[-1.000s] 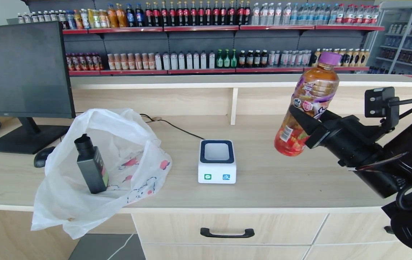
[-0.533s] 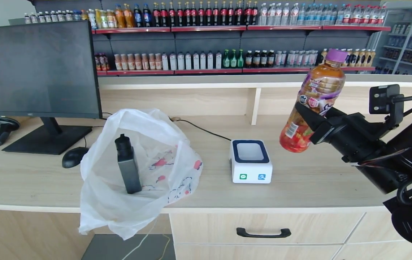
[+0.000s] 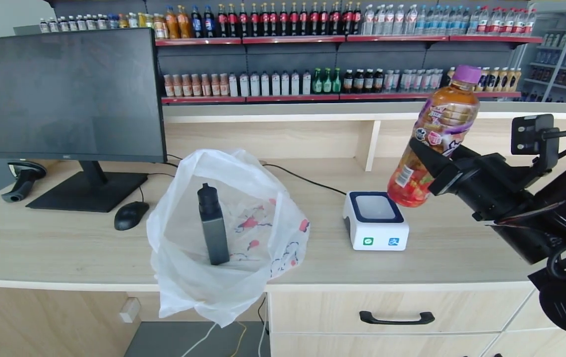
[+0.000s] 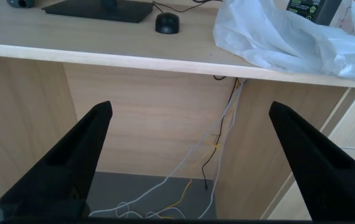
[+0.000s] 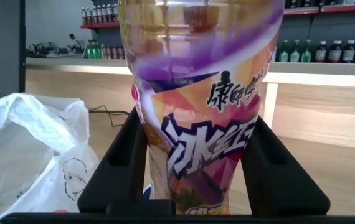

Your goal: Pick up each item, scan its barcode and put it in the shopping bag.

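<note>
Between the jaws of the right gripper [image 3: 424, 158], a bottle [image 3: 441, 114] is held, clamped low on its labelled body from both sides. The bottle is carried clear of the counter [image 3: 64, 243] and is tilted, its purple cap leaning up and away from the jaws and its red base pointing down. In the right wrist view the two black fingers [image 5: 118, 171] of the same gripper [image 5: 199, 180] are pressed against the label on either side of the bottle [image 5: 196, 93].

Just below the bottle's base, to the left of these jaws, a scanner [image 3: 376, 220] is set on the counter, its window facing up. Farther left of the jaws, past the scanner, a bag [image 3: 178, 238] is spread open at the counter's front edge, and a dark bottle [image 3: 213, 233] is stood upright in it.

The jaws of the left gripper [image 4: 193, 162] are spread wide, and nothing is held between them. They are kept higher than the counter top; beyond them the counter's front edge [image 4: 103, 56] is seen, with the bag [image 4: 277, 43] draped on it and cables [image 4: 224, 143] hanging underneath. A mouse [image 4: 167, 23] is seen on the counter beside the bag.
</note>
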Robot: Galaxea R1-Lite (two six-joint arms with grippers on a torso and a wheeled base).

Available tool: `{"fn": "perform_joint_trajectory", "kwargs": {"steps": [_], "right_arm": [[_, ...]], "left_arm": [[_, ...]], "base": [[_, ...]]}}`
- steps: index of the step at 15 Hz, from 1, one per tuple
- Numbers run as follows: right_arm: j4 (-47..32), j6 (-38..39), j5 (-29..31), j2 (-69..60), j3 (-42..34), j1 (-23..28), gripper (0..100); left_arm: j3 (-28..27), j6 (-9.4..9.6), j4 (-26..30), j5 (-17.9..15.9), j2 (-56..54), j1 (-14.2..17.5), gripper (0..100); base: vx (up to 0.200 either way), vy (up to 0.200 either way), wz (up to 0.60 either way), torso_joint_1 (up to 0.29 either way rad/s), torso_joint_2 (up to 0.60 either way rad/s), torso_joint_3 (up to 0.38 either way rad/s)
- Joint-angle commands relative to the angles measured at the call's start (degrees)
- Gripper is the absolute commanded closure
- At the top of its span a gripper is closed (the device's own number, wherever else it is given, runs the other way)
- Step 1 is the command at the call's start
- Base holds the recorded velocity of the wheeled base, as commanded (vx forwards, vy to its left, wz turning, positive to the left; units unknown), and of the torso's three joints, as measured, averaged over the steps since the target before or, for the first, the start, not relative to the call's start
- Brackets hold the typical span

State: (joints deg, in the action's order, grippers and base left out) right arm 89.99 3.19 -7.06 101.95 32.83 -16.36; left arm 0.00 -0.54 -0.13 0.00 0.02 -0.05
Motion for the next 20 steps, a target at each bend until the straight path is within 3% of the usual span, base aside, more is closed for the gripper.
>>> {"fn": "perform_joint_trajectory", "kwargs": {"steps": [1,3,7,9,11,13,18,20], "right_arm": [[0.01,0.06,-0.24,0.27,0.04,0.10,100],[0.01,-2.75,-1.12,1.06,1.89,0.01,100],[0.01,-19.01,-15.27,2.11,5.32,-0.69,100],[0.01,-23.15,-15.44,2.02,5.67,-2.45,100],[0.01,-32.46,-16.14,2.38,4.52,-4.29,100],[0.01,-38.79,-15.88,4.31,4.00,-9.04,100],[0.01,-56.90,-17.20,5.28,-0.84,-9.48,100],[0.01,-59.97,-17.38,5.01,-2.42,-8.78,100]], "left_arm": [[0.00,0.01,-0.04,0.00,-0.02,0.05,0],[0.00,0.01,-0.04,0.00,-0.02,0.05,0],[0.00,0.01,-0.04,0.00,-0.02,0.05,0],[0.00,0.01,-0.04,0.00,-0.02,0.05,0],[0.00,0.01,-0.04,0.00,-0.02,0.05,0],[0.00,-0.08,-0.04,0.00,-0.02,0.05,0],[0.00,-0.08,-0.04,0.00,-0.02,0.05,0],[0.00,-0.08,-0.04,0.00,-0.02,0.05,0]], "base": [[0.000,0.000,0.00,0.000,0.00,0.000],[0.000,0.000,0.00,0.000,0.00,0.000],[0.000,0.000,0.00,0.000,0.00,0.000],[0.000,0.000,0.00,0.000,0.00,0.000],[0.000,0.000,0.00,0.000,0.00,0.000],[0.000,0.000,0.00,0.000,0.00,0.000],[0.000,0.000,0.00,0.000,0.00,0.000],[0.000,0.000,0.00,0.000,0.00,0.000]]}}
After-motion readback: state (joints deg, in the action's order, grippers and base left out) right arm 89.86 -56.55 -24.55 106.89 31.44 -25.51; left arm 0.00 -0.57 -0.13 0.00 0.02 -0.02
